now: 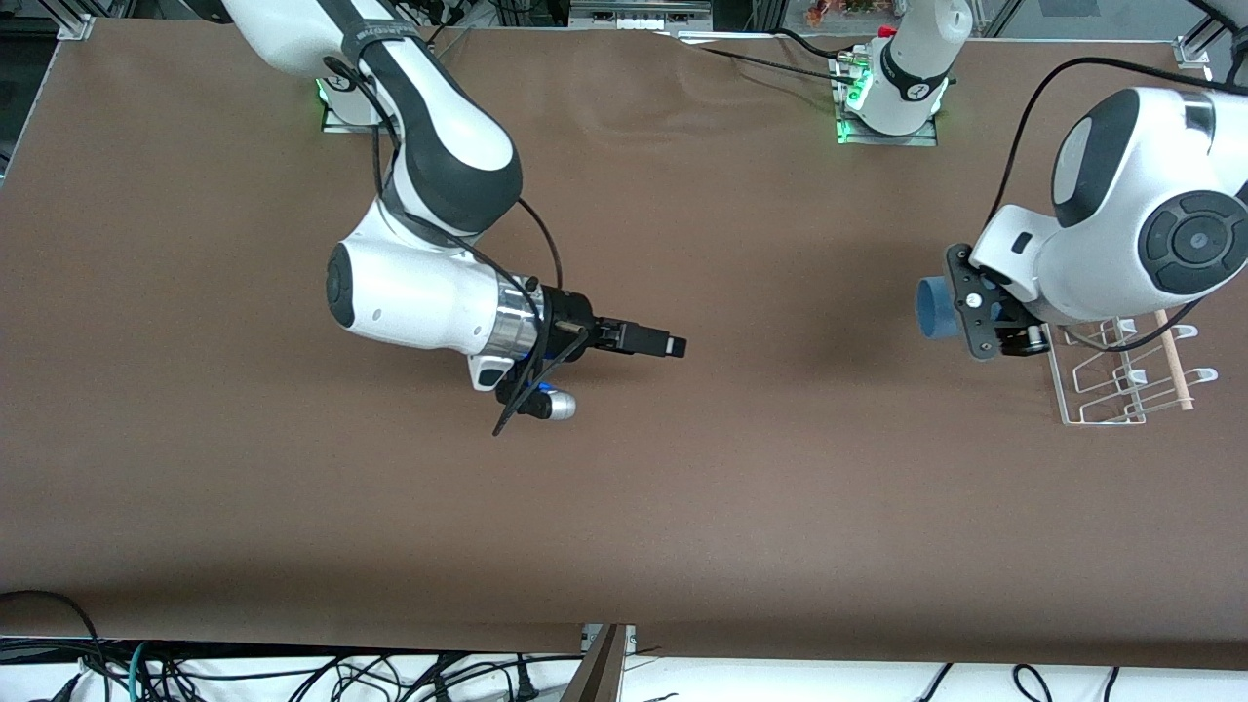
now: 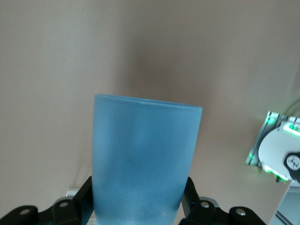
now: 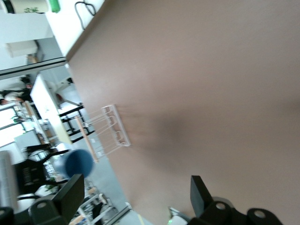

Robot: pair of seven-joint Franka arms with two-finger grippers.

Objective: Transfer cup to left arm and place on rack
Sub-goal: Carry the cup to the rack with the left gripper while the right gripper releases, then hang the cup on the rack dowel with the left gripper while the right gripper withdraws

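The light-blue cup [image 1: 934, 307] is held on its side in my left gripper [image 1: 965, 310], in the air just beside the white wire rack [image 1: 1111, 385], on the side toward the right arm's end of the table. In the left wrist view the cup [image 2: 145, 154] fills the space between the black fingers [image 2: 78, 202], which press on both its sides near one end. My right gripper [image 1: 673, 344] hangs over the middle of the table, open and empty [image 3: 137, 187]. The right wrist view shows the cup [image 3: 77, 161] and the rack [image 3: 107, 131] farther off.
A pale wooden rod [image 1: 1173, 361] runs along the rack's side toward the left arm's end. The arm bases with green lights [image 1: 889, 112] [image 1: 336, 102] stand at the table's edge farthest from the front camera. Cables [image 1: 292, 673] lie below the near edge.
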